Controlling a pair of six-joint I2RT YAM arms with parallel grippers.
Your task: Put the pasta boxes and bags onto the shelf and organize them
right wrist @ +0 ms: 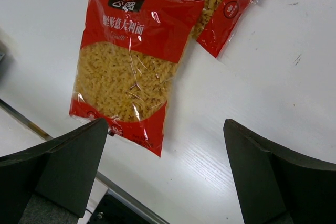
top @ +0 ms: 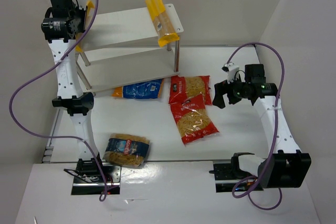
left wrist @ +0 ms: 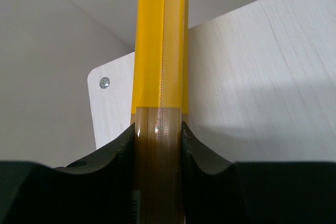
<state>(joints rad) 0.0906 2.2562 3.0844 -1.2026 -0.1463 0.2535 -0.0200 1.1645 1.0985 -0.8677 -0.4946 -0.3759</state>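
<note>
- Up at the far-left end of the white two-tier shelf [top: 126, 24], the left gripper [left wrist: 159, 140] is clamped on a long narrow yellow spaghetti pack with a clear window [left wrist: 159, 51]. Its black fingers [left wrist: 123, 148] press both sides of the pack.
- That held pack stands over the top board's left edge, close to a corner screw [left wrist: 104, 82].
- A second yellow spaghetti pack [top: 160, 19] lies across the top board near its right end, its near tip hanging over the front edge.
- On the white table [top: 157, 129], a blue yellow-edged pasta bag [top: 139, 89] lies just in front of the lower board.
- Two red windowed bags of spiral pasta [top: 190, 88] [top: 193, 119] lie to its right, overlapping slightly.
- A clear blue-labelled pasta bag [top: 126, 150] sits near the left arm's base.
- The right gripper [right wrist: 168, 150] hangs above the table beside the red bags, jaws spread wide and holding nothing.
</note>
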